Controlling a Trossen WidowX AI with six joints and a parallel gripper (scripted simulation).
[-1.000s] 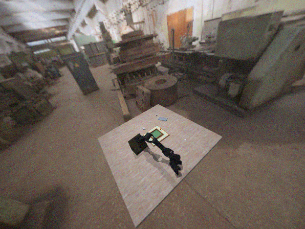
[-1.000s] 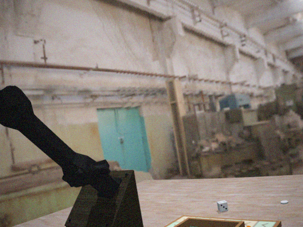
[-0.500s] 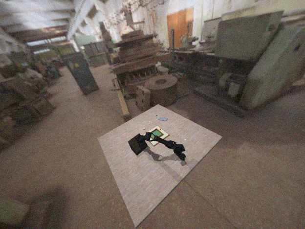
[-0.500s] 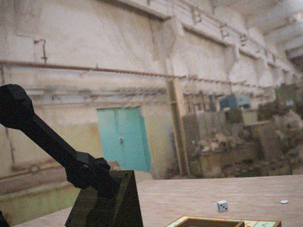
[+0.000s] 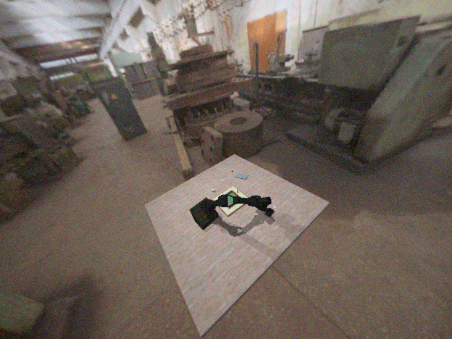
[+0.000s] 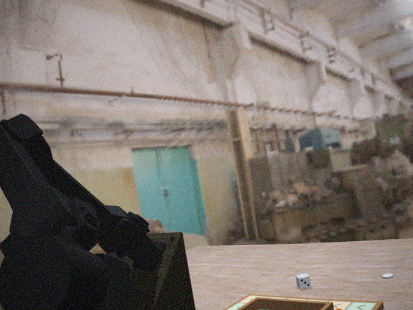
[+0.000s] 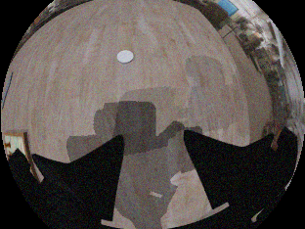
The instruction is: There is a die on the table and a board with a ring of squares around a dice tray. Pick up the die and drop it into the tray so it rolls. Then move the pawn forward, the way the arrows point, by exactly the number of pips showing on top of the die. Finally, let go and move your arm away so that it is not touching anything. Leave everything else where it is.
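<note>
A pale wooden table (image 5: 226,262) is seen standing on a workshop floor. A dark arm (image 5: 251,201) is stretched from its dark base (image 5: 202,215) across the board (image 5: 237,208), whose green tray (image 5: 230,199) is partly covered by it. The gripper (image 5: 269,211) is held past the board's right side, with a small white object (image 5: 273,206) just beside it. A small white die (image 5: 213,189) is seen left of the board, and a grey flat piece (image 5: 241,176) behind it.

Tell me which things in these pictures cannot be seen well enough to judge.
- Pawn: cannot be found; the arm crosses the board in the top view, and the exterior view cuts the board at its bottom edge.
- Die: top face too small to read clearly in the exterior view; a mere speck in the top view.
- End effector: open, holding nothing; only dark finger shapes in the wrist view.
</note>
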